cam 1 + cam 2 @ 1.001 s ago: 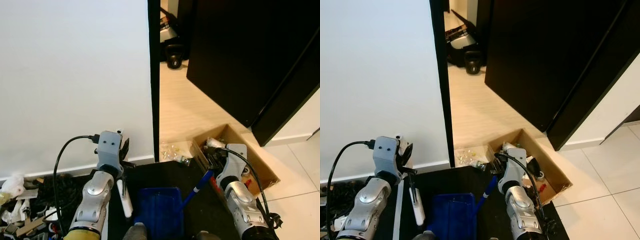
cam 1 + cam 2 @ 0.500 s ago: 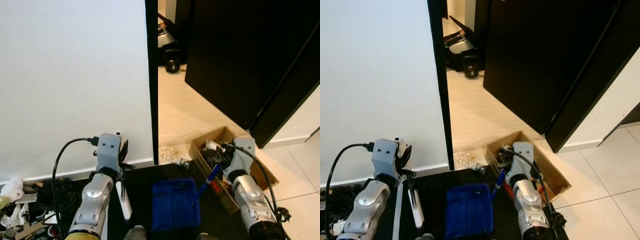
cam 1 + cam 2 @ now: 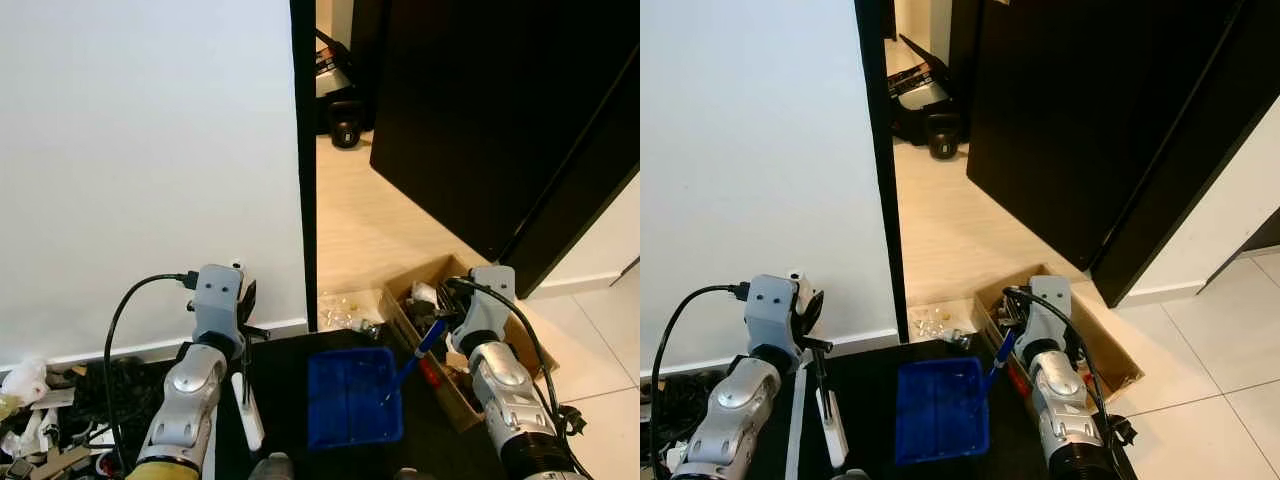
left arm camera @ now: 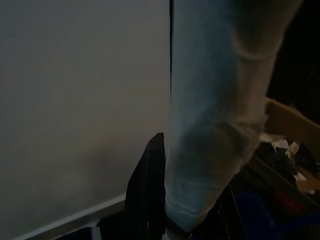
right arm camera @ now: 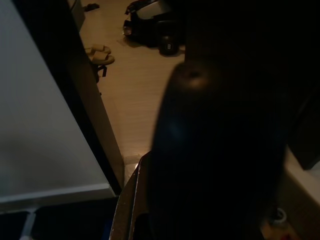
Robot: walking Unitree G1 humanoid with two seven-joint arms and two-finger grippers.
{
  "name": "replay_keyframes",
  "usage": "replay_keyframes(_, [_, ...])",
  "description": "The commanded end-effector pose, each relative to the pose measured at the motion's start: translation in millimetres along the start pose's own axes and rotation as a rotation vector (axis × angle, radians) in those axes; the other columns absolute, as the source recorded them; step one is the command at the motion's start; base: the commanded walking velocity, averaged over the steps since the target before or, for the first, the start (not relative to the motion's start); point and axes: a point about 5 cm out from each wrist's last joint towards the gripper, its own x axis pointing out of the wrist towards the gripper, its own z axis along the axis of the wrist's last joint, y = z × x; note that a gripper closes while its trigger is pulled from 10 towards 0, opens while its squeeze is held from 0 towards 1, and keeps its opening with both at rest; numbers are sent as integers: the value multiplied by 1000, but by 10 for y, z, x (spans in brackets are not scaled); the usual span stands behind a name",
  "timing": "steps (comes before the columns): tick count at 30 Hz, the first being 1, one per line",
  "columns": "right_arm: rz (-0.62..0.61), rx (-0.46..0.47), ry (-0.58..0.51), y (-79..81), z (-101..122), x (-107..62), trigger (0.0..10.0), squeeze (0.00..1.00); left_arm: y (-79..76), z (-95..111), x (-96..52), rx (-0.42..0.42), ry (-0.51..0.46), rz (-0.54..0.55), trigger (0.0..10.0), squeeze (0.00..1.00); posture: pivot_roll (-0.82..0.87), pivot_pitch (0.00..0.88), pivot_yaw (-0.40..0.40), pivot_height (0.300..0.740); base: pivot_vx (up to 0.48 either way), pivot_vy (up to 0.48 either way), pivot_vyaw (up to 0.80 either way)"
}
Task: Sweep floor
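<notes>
A blue dustpan (image 3: 352, 397) lies on the black mat (image 3: 290, 350) in front of me. Its blue handle (image 3: 427, 341) runs up into my right gripper (image 3: 436, 322), which is shut on it beside the cardboard box (image 3: 523, 335). In the right wrist view the handle's dark end (image 5: 215, 150) sits close before the camera. My left gripper (image 3: 243, 335) is shut on a white brush handle (image 3: 248, 412) that points down near the white wall. That handle (image 4: 215, 125) looms large beside a black finger (image 4: 150, 190) in the left wrist view. Small scraps (image 3: 343, 307) lie on the floor by the door frame.
The cardboard box holds mixed rubbish. A black door frame (image 3: 304, 150) divides the white wall from a wooden-floored room with a kettlebell (image 3: 346, 128). A dark open door (image 3: 480, 120) stands at the right. Cables and clutter (image 3: 60, 400) lie low on the left.
My right arm has swung right toward the cardboard box, carrying the dustpan right and slightly forward. The left arm and white handle have barely moved.
</notes>
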Motion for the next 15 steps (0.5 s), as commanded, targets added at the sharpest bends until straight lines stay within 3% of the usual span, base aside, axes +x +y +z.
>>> replay_keyframes(1, [-4, 32, -26, 5, 61, 30, 10000, 0, 25, 77, 20, 12, -28, 6, 10000, 0, 136, 31, 8, 740, 0, 0, 0])
replay_keyframes(15, [-26, 85, -16, -6, 56, 55, 10000, 0, 10, 82, 43, 16, -18, 11, 10000, 0, 138, 25, 4, 740, 0, 0, 0])
